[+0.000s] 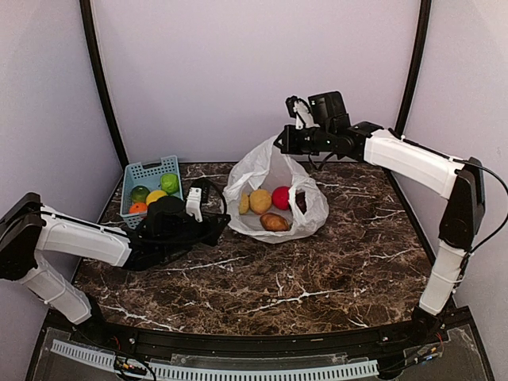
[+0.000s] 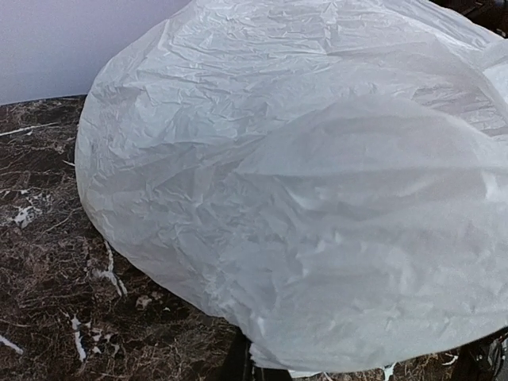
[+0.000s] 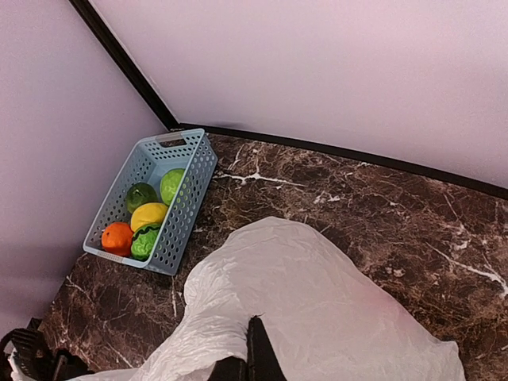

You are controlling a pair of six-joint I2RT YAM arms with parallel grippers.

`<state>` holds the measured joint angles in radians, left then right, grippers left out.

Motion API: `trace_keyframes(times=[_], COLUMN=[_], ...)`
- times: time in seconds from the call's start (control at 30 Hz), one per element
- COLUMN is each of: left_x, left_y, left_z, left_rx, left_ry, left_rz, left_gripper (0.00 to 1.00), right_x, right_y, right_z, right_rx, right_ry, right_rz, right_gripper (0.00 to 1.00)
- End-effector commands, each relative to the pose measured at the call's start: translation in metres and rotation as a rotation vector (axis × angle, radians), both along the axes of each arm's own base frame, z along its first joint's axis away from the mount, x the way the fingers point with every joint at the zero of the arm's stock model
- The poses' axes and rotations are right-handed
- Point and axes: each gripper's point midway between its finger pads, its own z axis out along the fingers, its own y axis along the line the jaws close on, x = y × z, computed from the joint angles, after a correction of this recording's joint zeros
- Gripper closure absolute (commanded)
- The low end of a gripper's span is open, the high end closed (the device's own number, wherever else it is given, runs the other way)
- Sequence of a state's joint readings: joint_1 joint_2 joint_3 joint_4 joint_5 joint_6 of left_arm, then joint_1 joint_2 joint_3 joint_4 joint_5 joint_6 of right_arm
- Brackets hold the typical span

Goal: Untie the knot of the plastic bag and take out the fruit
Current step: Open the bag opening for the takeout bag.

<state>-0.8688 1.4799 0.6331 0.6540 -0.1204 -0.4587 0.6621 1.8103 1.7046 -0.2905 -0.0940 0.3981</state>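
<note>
The white plastic bag (image 1: 255,165) stands open at the table's middle. Inside lie fruit: two tan-yellow ones (image 1: 260,201), a red one (image 1: 281,197), a brownish-orange one (image 1: 275,222) and a dark red one (image 1: 301,201). No knot shows. My right gripper (image 1: 279,141) is shut on the bag's top edge and holds it up; in the right wrist view its fingers (image 3: 255,349) pinch the plastic (image 3: 333,317). My left gripper (image 1: 216,228) is at the bag's lower left edge. In the left wrist view the bag (image 2: 317,198) fills the frame and drapes over the closed fingers (image 2: 242,361).
A small blue lattice basket (image 1: 163,166) stands at the back left by the wall, with green, yellow and orange fruit in it; it also shows in the right wrist view (image 3: 190,194). Dark marble table (image 1: 302,278) spreads in front of the bag.
</note>
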Motion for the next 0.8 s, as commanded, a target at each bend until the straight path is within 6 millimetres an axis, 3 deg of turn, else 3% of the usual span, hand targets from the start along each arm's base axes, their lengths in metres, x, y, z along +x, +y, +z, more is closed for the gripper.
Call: trace_keyframes(times=[0.0, 0.03, 0.07, 0.1, 0.17, 0.27, 0.4, 0.5, 0.57, 0.6, 0.63, 0.67, 0.77], left_x=[-0.012, -0.015, -0.02, -0.022, -0.032, -0.041, -0.05, -0.053, -0.055, -0.056, -0.057, -0.059, -0.062], left_y=[0.018, 0.023, 0.03, 0.037, 0.053, 0.066, 0.068, 0.063, 0.059, 0.056, 0.055, 0.053, 0.054], left_z=[0.006, 0.012, 0.0, 0.007, -0.006, 0.0, 0.003, 0.014, 0.024, 0.033, 0.038, 0.047, 0.069], left_rx=[0.014, 0.004, 0.035, 0.024, 0.067, 0.063, 0.066, 0.062, 0.061, 0.063, 0.065, 0.071, 0.09], left_ry=[-0.004, -0.008, 0.017, 0.01, 0.044, 0.042, 0.056, 0.064, 0.067, 0.067, 0.066, 0.062, 0.049], left_rz=[0.024, 0.031, 0.034, 0.047, 0.067, 0.073, 0.04, 0.011, -0.013, -0.032, -0.04, -0.062, -0.076], left_gripper=[0.99, 0.99, 0.99, 0.99, 0.99, 0.99, 0.99, 0.99, 0.89, 0.73, 0.65, 0.51, 0.32], right_x=[0.012, 0.015, 0.019, 0.021, 0.025, 0.029, 0.025, 0.011, -0.001, -0.005, -0.009, -0.011, -0.017], right_y=[-0.024, -0.03, -0.037, -0.042, -0.051, -0.059, -0.051, -0.033, -0.023, -0.02, -0.018, -0.017, -0.02], right_z=[0.019, 0.021, 0.023, 0.025, 0.028, 0.032, 0.035, 0.039, 0.041, 0.041, 0.041, 0.041, 0.04], right_rx=[0.028, 0.028, 0.028, 0.029, 0.031, 0.039, 0.051, 0.077, 0.092, 0.096, 0.099, 0.098, 0.087], right_ry=[-0.046, -0.051, -0.055, -0.059, -0.064, -0.067, -0.075, -0.094, -0.098, -0.1, -0.098, -0.1, -0.105], right_rz=[-0.044, -0.054, -0.067, -0.074, -0.091, -0.097, -0.031, 0.11, 0.199, 0.231, 0.255, 0.27, 0.275], right_gripper=[1.0, 1.0, 1.0, 1.0, 1.0, 1.0, 1.0, 1.0, 1.0, 1.0, 1.0, 0.94, 0.76])
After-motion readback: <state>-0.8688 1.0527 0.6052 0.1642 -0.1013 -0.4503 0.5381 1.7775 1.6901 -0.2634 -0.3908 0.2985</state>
